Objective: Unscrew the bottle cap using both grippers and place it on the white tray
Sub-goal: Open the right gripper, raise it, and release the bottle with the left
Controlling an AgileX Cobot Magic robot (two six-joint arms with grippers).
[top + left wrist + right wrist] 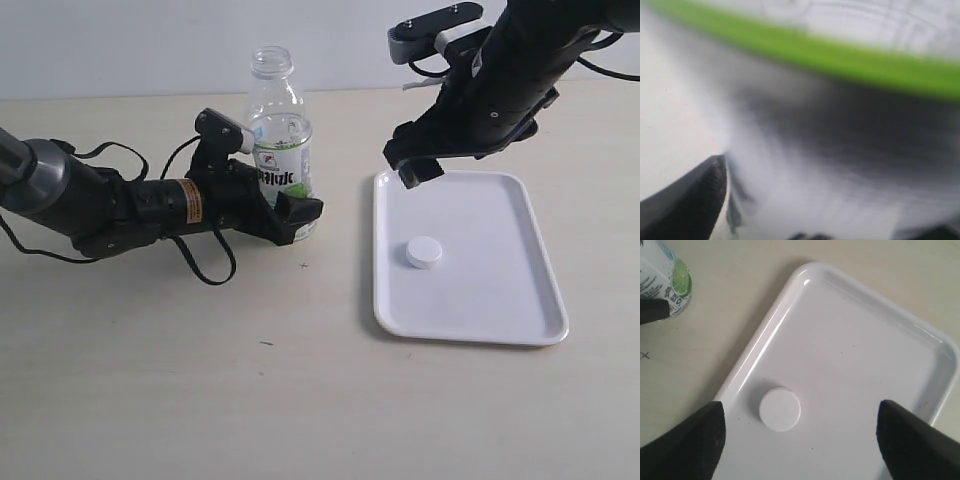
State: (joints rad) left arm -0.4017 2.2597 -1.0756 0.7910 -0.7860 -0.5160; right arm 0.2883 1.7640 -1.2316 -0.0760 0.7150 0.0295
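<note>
1. Lying flat on the white tray (500,290), the bottle cap (423,252) sat in the tray's left half as the exterior view showed it, near the left rim but not touching it; nothing was gripping it.
2. Right wrist view gave the same: bottle cap (780,408) flat on the white tray (865,355), close to one long rim.
3. Right gripper (415,165) hovered above the far-left corner of the tray; jaws were wide apart and empty; no contact with cap or tray.
4. In its own camera the right gripper (799,440) had both black fingers (685,445) splayed to the frame edges, with the cap lower down between them.
5. Bottle (275,120) stood upright on the beige table (300,400), left of the tray and apart from it; threaded neck was open at the top; white-and-green label faced the exterior camera.
6. Left gripper (292,205) was open around the lower body of the bottle at label height; one finger showed in front of the label, the other was hidden behind the bottle; arm lay low over the table, coming in from the left, cables looped beside it.
7. Right wrist view caught the bottle (665,285) in a corner with a dark finger against it.
8. Left wrist view was heavily blurred; only a green band of the bottle (840,60) and one dark finger (690,200) were readable; jaw gap could not be read from that view alone.
</note>
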